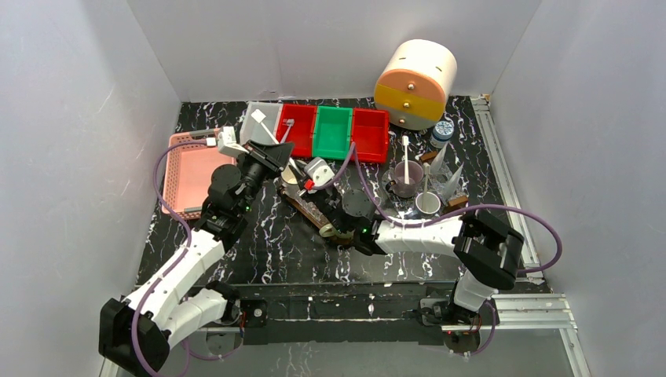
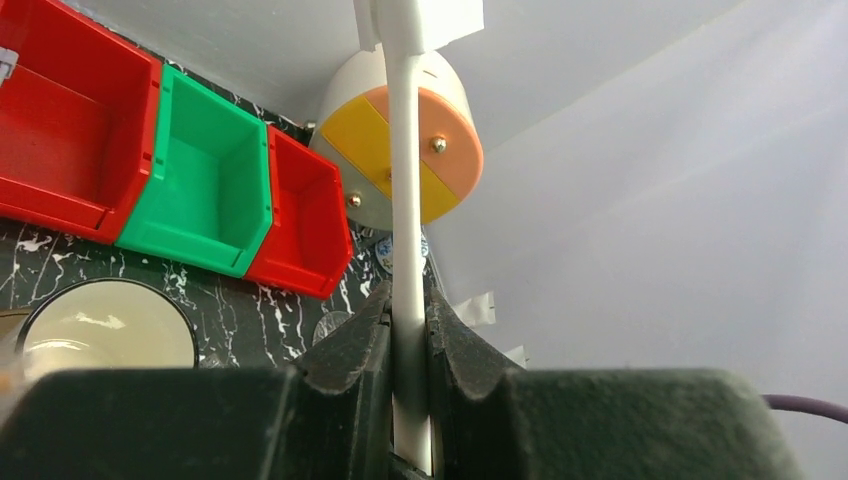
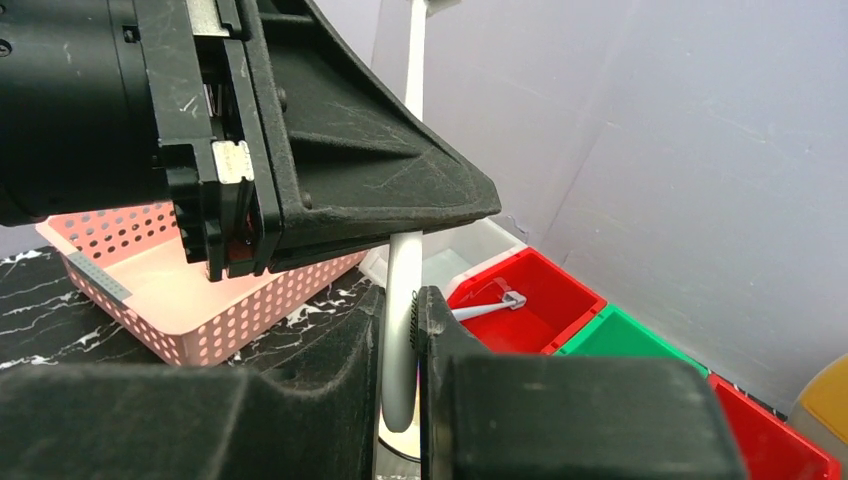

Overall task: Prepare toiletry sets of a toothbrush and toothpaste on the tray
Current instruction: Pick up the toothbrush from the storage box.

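A slim white toothbrush [image 2: 405, 180] stands upright with my left gripper [image 2: 408, 320] shut on its handle, head end up. Its lower end [image 3: 403, 290] sits between the jaws of my right gripper [image 3: 400, 320], which press on both sides. Both grippers meet mid-table, left [image 1: 271, 153] above right [image 1: 314, 177]. A black finger [image 3: 380, 170] of the left gripper hangs over the right one. The pink perforated tray [image 1: 188, 169] lies just left of them and shows behind them [image 3: 150, 290]. I can make out no toothpaste.
A clear bin [image 1: 263, 122] and red [image 1: 297, 129], green [image 1: 332, 132] and red [image 1: 369, 135] bins line the back. Another toothbrush [image 3: 485, 305] lies in the first red bin. A round drawer unit [image 1: 416, 82] and cups [image 1: 406, 182] stand right. A cream mug [image 2: 105, 330] sits below.
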Tool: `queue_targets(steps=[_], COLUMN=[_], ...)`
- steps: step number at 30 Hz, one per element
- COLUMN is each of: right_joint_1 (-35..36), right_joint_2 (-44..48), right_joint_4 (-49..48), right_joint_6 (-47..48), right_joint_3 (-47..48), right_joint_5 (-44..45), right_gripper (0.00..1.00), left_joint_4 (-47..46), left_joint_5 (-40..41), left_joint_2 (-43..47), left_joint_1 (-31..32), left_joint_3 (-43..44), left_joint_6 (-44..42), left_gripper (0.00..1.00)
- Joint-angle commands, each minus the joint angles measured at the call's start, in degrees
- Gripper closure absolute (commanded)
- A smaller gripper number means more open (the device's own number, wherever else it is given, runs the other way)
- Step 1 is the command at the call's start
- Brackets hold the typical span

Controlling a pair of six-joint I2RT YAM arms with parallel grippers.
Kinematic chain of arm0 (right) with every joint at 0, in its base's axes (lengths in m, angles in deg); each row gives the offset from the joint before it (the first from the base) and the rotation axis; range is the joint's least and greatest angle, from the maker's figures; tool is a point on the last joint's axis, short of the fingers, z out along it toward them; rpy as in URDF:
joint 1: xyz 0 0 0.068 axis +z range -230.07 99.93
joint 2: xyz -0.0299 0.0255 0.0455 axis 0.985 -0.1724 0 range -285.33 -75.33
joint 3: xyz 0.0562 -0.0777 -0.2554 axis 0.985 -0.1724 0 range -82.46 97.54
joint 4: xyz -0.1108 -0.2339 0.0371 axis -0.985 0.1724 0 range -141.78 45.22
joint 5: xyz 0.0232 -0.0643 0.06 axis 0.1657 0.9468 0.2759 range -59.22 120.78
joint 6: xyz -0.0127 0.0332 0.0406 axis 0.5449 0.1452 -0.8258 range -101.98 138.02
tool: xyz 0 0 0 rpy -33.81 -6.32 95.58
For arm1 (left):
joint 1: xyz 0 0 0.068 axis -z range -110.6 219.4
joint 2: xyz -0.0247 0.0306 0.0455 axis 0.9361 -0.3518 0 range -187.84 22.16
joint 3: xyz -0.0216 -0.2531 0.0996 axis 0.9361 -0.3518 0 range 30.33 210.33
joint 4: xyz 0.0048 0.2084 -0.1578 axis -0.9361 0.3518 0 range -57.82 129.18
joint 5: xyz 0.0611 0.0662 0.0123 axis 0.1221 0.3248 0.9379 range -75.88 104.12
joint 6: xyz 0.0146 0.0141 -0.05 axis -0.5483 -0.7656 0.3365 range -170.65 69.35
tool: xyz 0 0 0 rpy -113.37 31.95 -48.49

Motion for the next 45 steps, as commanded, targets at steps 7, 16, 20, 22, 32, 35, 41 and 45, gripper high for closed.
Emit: queue_targets(steps=[7,16,20,22,32,35,41,45], right_joint_1=[0.0,-1.4,-2.6,-3.3,-5.9,-6.2,-6.8,-7.1], right_joint_2=[4.3,12.7,16.6,18.4,24.1,24.7,26.0,26.6], right_joint_4=[-2.7,5.7,9.0,10.9,12.4,11.3,9.8,8.9], right_joint_6=[1.0,-2.0,-2.9,-3.4,-5.7,-5.7,-5.5,-5.5], right_joint_3=[0.0,-4.5,-6.2,-7.0,-12.2,-13.5,-15.7,-16.6], right_joint_5=[-0.8,-4.7,-6.3,-6.5,-11.7,-12.3,-13.7,-14.0], right_gripper=[0.99,0.99,0.99,0.99,0.99,0.99,0.99,0.99], left_joint_4=[10.9,25.4,28.6,30.1,34.5,36.5,40.7,42.6], left_joint_5=[0.6,-1.7,-2.5,-3.4,-8.4,-9.1,-6.8,-6.9], left_joint_2=[3.6,2.8,3.2,3.1,2.8,1.6,0.0,-1.6], left_joint_1=[0.3,0.0,-0.3,-0.4,-0.5,-0.5,-0.9,-1.6], left_joint_3=[5.4,15.8,18.1,19.3,24.0,25.3,28.1,29.1], left_joint_6=[-6.3,-16.8,-18.2,-18.5,-16.3,-14.9,-13.1,-11.6], left_gripper=[0.61,0.43,0.41,0.41,0.46,0.48,0.51,0.51])
